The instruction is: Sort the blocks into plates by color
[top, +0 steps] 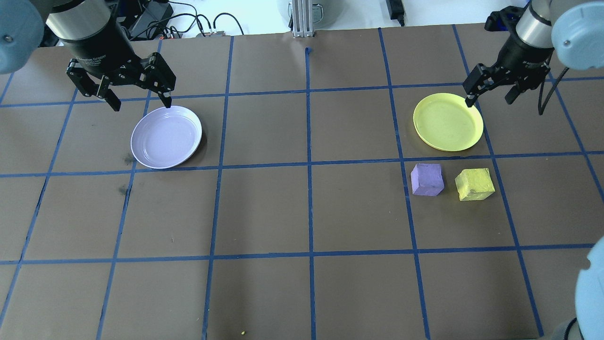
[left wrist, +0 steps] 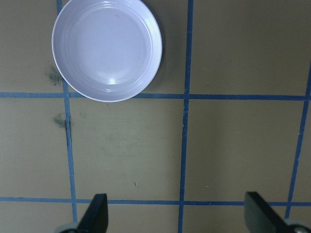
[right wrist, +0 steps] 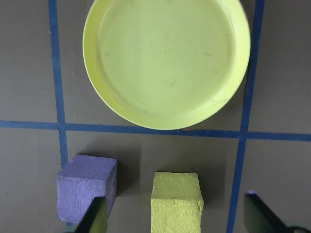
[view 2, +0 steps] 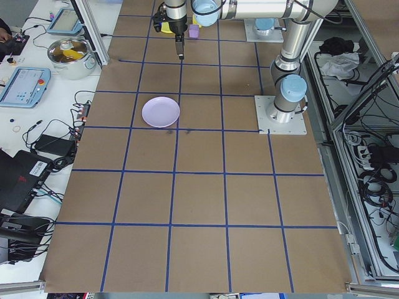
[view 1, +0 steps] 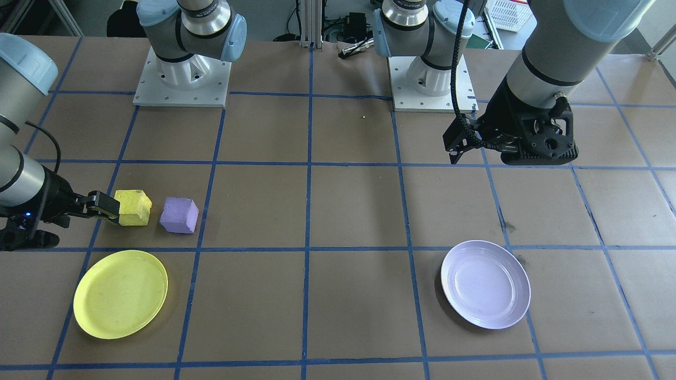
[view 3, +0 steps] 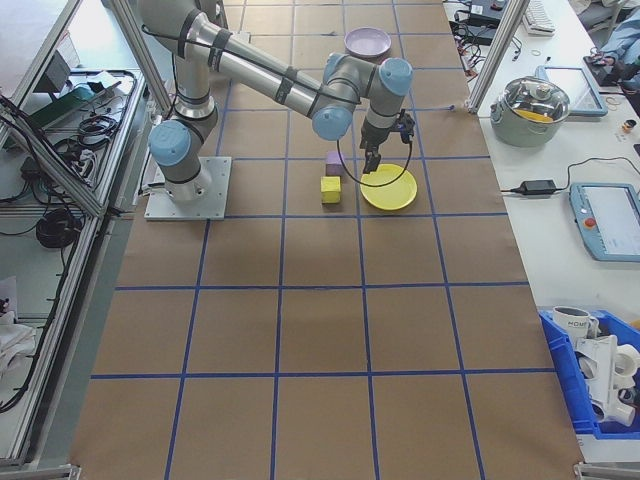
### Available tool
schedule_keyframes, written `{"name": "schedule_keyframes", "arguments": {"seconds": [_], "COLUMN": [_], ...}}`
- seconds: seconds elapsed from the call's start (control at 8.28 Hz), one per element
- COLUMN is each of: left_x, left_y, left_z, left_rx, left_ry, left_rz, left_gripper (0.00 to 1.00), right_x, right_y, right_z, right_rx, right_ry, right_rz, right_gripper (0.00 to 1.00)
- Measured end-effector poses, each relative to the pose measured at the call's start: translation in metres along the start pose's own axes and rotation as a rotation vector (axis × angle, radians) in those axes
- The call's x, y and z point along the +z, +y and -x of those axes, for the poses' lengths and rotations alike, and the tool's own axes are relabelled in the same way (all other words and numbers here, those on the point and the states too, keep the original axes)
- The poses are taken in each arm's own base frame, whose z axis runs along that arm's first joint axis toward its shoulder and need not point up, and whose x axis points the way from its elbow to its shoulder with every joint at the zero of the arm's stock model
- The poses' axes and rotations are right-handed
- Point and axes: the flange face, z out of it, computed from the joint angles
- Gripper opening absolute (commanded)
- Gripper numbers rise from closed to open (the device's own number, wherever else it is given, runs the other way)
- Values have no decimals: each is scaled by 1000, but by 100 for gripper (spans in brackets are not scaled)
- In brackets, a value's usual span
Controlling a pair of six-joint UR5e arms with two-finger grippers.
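Observation:
The yellow block and the purple block lie side by side on the table, just short of the yellow plate. That plate holds nothing. My right gripper hovers open above the plate's near rim. In the right wrist view the yellow block shows below the right gripper, with the purple block by one fingertip. The lavender plate sits bare on the other side. Just short of its near edge my left gripper is open and holds nothing.
Blue tape lines grid the brown table. Both arm bases are bolted at the robot's edge. Side benches hold a pot, a tablet and a blue bin.

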Motion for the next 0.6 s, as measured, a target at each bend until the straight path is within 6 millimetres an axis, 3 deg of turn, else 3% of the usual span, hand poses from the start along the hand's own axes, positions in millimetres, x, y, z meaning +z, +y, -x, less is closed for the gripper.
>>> {"name": "schedule_keyframes", "arguments": {"seconds": [0.24,0.6], "left_x": [0,4], "left_y": [0,0], "left_z": [0,0], "left_rx": [-3,1], "left_ry": [0,-2], "left_rz": [3,14], "left_gripper": [100,100], "right_x": [44,78], "right_y": [36,59], "right_z": [1,-4], "right_rx": [31,51], "right_ry": [8,22], "right_rz": [43,101], "right_gripper": [100,100]}}
